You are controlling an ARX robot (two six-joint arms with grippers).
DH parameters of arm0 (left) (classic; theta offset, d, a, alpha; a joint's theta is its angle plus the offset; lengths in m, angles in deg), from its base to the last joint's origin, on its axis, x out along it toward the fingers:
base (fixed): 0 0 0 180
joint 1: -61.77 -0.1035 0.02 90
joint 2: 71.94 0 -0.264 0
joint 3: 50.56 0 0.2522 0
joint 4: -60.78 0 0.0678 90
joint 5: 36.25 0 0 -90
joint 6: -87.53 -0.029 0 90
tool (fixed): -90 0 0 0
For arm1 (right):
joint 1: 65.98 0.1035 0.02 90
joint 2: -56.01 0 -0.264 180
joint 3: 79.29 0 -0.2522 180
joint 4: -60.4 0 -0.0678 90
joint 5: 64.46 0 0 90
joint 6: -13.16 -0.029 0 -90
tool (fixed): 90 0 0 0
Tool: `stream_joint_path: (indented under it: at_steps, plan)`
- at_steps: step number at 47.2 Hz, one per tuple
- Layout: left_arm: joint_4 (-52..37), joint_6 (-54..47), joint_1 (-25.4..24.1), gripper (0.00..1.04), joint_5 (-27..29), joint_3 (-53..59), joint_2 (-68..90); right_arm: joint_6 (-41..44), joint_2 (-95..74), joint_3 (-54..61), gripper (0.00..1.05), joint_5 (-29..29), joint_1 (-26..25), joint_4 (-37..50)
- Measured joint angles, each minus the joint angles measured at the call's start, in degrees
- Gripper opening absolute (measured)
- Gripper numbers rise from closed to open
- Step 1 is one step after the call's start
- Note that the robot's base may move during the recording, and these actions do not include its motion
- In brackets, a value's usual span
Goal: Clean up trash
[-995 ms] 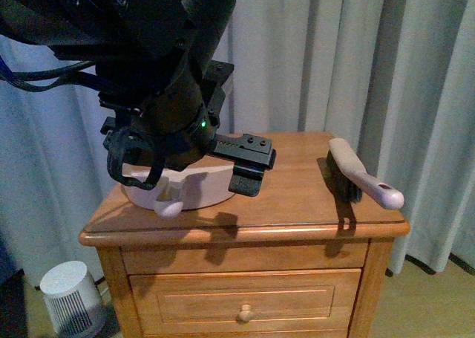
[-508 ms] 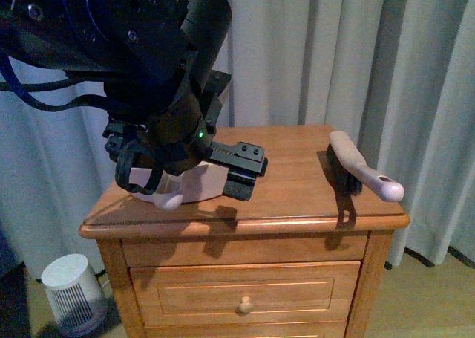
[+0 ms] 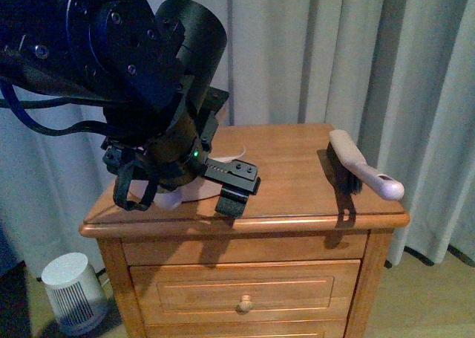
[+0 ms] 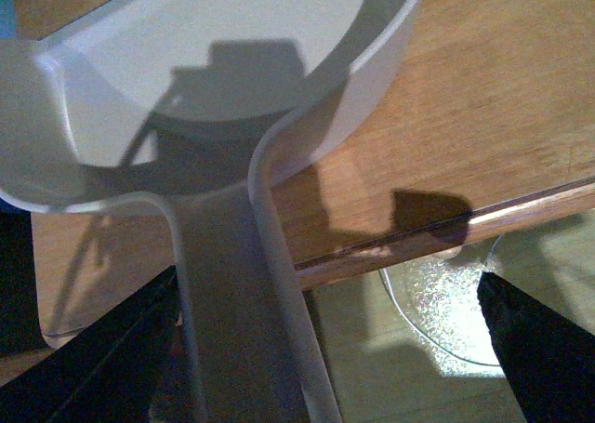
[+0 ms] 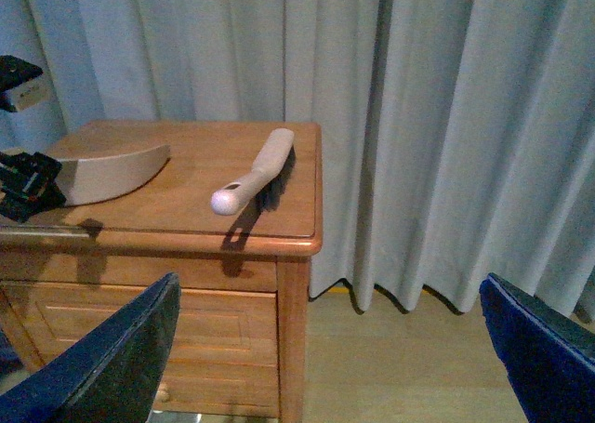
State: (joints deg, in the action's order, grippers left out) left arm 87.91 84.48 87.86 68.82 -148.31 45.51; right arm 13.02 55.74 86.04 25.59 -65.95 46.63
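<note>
Two grippers show wide jaws: the left gripper [image 4: 325,293] straddles the beige dustpan [image 4: 214,60] handle on the wooden nightstand [image 3: 297,182]; the right gripper [image 5: 330,284] hangs well apart, holding nothing.

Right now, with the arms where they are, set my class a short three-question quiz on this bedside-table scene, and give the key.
1. True or false: the brush lies inside the dustpan.
2. Whose handle runs between the fingers of the left gripper? A. the dustpan's. B. the brush's. C. the drawer's.
3. Fill in the missing word: away from the table, the right gripper is ____ (open or shut).
Key: 1 false, the brush lies apart from it on the tabletop; 2 A; 3 open.
</note>
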Motion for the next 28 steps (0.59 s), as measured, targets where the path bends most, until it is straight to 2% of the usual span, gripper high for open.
stream_joint_path:
  at_steps: [8,12,18,28]
  plan:
    - [-0.28,-0.79,-0.07,0.96,0.09,0.04,0.00,0.00,0.00,0.00,0.97,0.00,0.00,0.00]
    - [-0.42,-1.46,-0.13,0.85,0.37,0.04,0.00,0.00,0.00,0.00,0.97,0.00,0.00,0.00]
    - [-0.79,-2.19,-0.35,0.62,0.46,0.04,0.00,0.00,0.00,0.00,0.97,0.00,0.00,0.00]
    - [-1.03,-2.47,-0.70,0.35,1.31,0.04,0.00,0.00,0.00,0.00,0.97,0.00,0.00,0.00]
